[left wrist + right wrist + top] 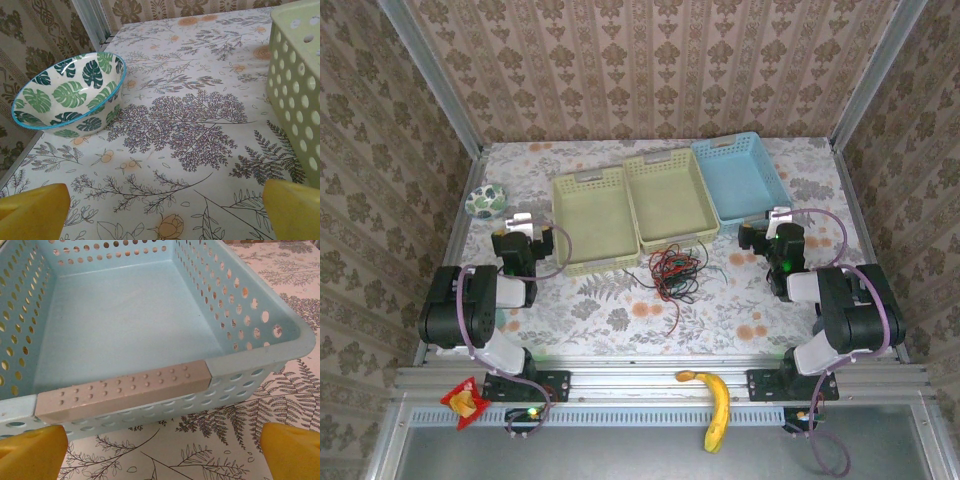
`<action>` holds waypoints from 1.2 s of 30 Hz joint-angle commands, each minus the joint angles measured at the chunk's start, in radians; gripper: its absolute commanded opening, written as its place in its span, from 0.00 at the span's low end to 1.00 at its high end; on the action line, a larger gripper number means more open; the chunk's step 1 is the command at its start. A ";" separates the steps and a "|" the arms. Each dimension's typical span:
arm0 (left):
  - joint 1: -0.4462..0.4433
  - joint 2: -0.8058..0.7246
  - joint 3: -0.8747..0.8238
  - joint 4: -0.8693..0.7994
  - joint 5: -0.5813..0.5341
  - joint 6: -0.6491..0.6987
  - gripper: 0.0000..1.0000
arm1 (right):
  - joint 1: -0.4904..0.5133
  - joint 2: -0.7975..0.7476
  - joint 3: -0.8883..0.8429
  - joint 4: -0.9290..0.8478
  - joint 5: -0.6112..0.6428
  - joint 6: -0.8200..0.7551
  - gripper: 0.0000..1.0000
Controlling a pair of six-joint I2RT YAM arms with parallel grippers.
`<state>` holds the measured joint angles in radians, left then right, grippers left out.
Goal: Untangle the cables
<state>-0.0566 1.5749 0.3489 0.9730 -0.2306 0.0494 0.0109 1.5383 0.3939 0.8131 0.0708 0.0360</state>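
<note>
1. The cables (675, 268) lie in one loose knot of black, red and green strands on the flowered table (610, 312). The knot sits near the middle, just in front of the centre basket's near wall, and one strand trails toward the arms. It lies between the two arms, so I judge either one could reach it.
2. I count three colours of strand, all crossing one another and none yet pulled free.
3. The left gripper (520, 222) is spread wide and holds nothing. It is well apart from the knot, and its wrist view faces the bowl (70, 95).
4. The right gripper (779, 218) is equally spread and empty. In its wrist view its yellow fingertips (32, 452) sit just short of the blue basket (125, 335).
5. There are three baskets in a row behind the knot: two pale green (592, 215) (670, 198) and the blue one. All three are bare inside. Three baskets for three colours probably means one cable goes in each.
6. The other items are one leaf-patterned bowl at the far left, plus one banana (715, 405) and one red packet (463, 402) on the front rail. All are off the work area and likely play no part in the task.
</note>
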 commanded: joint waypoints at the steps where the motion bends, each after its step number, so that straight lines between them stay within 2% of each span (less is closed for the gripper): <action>1: 0.006 -0.012 0.020 0.004 0.016 -0.006 1.00 | 0.003 -0.010 0.018 0.031 -0.006 -0.001 1.00; 10: 0.003 -0.021 0.026 -0.008 0.009 -0.001 1.00 | -0.011 -0.012 0.019 0.029 -0.032 0.008 1.00; 12: 0.000 -0.096 0.070 -0.164 -0.003 -0.005 1.00 | -0.011 -0.026 0.027 0.007 -0.004 0.020 1.00; 14: -0.009 -0.187 0.176 -0.437 -0.059 -0.029 1.00 | -0.011 -0.085 0.079 -0.139 0.073 0.049 1.00; 16: -0.009 -0.254 0.277 -0.649 -0.129 -0.090 1.00 | -0.011 -0.141 0.183 -0.408 0.153 0.098 0.96; 17: -0.013 -0.279 0.298 -0.695 -0.151 -0.106 1.00 | -0.011 -0.173 0.222 -0.507 0.189 0.126 0.92; 18: -0.031 -0.307 0.306 -0.718 -0.218 -0.127 1.00 | -0.008 -0.197 0.243 -0.571 0.244 0.173 0.90; 20: -0.081 -0.371 0.302 -0.755 -0.327 -0.158 1.00 | -0.005 -0.252 0.254 -0.668 0.321 0.279 0.90; 24: -0.256 -0.470 0.296 -0.899 -0.430 -0.232 1.00 | 0.037 -0.388 0.242 -0.842 0.344 0.429 0.89; 28: -0.538 -0.497 0.295 -1.021 -0.487 -0.383 1.00 | 0.134 -0.505 0.223 -0.951 0.247 0.430 0.89; 33: -0.860 -0.385 0.362 -1.065 -0.547 -0.481 1.00 | 0.345 -0.602 0.221 -1.004 0.129 0.396 0.89; 36: -0.967 -0.297 0.431 -1.057 -0.496 -0.500 1.00 | 0.439 -0.616 0.237 -1.022 0.080 0.385 0.89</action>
<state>-0.9634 1.2339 0.7143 -0.0376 -0.7063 -0.3737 0.3950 0.9405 0.6205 -0.1379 0.2241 0.4194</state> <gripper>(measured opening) 0.999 0.891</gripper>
